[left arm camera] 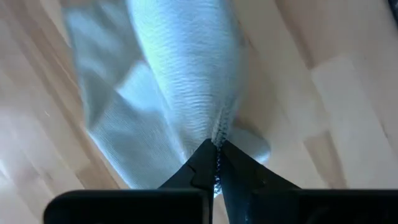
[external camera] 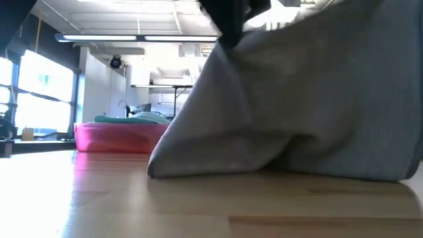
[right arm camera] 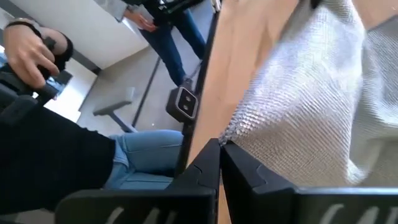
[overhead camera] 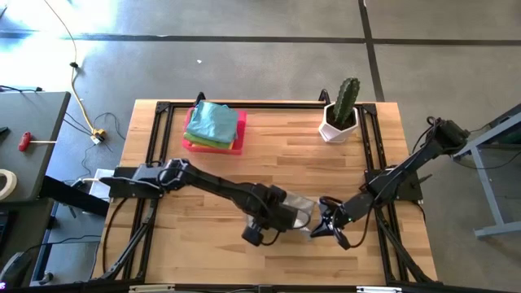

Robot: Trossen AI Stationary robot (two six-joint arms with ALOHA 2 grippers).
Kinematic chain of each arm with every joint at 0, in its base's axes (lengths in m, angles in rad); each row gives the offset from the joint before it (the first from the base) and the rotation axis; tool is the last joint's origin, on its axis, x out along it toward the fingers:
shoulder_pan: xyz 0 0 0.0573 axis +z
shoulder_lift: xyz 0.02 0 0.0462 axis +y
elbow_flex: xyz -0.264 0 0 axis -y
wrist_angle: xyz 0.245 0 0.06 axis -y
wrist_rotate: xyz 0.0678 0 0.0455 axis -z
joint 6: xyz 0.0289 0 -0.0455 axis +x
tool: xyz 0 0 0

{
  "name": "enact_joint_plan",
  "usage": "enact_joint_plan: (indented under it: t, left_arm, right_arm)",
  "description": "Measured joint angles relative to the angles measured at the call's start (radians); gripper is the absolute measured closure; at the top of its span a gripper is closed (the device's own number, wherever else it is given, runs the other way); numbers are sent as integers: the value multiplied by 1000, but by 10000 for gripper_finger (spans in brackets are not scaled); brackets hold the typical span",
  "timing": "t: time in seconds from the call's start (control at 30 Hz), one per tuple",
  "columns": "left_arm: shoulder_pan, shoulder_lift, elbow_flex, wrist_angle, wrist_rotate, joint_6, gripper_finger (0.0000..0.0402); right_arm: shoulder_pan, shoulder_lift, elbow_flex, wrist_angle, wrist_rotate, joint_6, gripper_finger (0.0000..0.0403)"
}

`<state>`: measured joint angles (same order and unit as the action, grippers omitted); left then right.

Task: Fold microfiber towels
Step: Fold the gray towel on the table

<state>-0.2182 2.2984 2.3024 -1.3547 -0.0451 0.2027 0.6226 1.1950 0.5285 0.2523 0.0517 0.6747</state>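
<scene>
Currently a grey towel is being worked at the near middle of the table, lifted off the wood between both arms. The left gripper is pinching its left edge, fingers closed tight on the hem. The right gripper is clamping the opposite edge, fingers likewise closed on cloth. From the low view the towel is hanging tent-like with its lower edge touching the table, so this fold looks under way, not finished. The other towels are sitting stacked on the pink tray at the far left. Whether those are folded I cannot tell for sure. A potted cactus is standing far right.
</scene>
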Motion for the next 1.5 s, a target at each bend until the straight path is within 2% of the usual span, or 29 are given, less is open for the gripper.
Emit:
enact_joint_plan:
  t: [0.23, 0.33, 0.43, 0.6, 0.7, 0.9, 1.03, 1.17, 1.23, 1.33, 1.5]
  left_arm:
    - [-34, 26, 0, -65, -4, -109, 360]
    - [-44, 28, 0, -80, -59, -181, 338]
    - [-53, 28, 0, -134, -159, -302, 316]
    - [-75, 28, 0, -218, -384, -557, 290]
    - [-102, 26, 0, -216, -450, -699, 285]
    - [-190, 29, -45, -191, -497, -1032, 284]
    - [-257, 29, -81, -137, -610, -1274, 284]
    - [-291, 29, -131, -57, -773, -1546, 284]
    - [-294, 29, -169, 21, -788, -1598, 284]
    - [-286, 29, -240, 138, -783, -1595, 284]
    - [-250, 29, -370, 313, -672, -1587, 284]
  right_arm:
    - [-23, 0, 0, -49, -2, 3, 403]
    - [-38, 0, 0, -49, -30, -2, 403]
    - [-54, 0, 0, -58, -60, -2, 403]
    - [-72, 0, 0, -94, -63, -13, 403]
    - [-80, 0, 0, -128, -51, -32, 403]
    - [-89, 0, 0, -210, -44, -51, 403]
    - [-102, 1, 0, -255, -44, -54, 403]
    - [-113, 1, 0, -264, -51, -55, 403]
    - [-119, 1, 0, -264, -63, -56, 403]
    - [-130, 1, 0, -264, -90, -87, 403]
    - [-146, 1, 0, -265, -95, -129, 403]
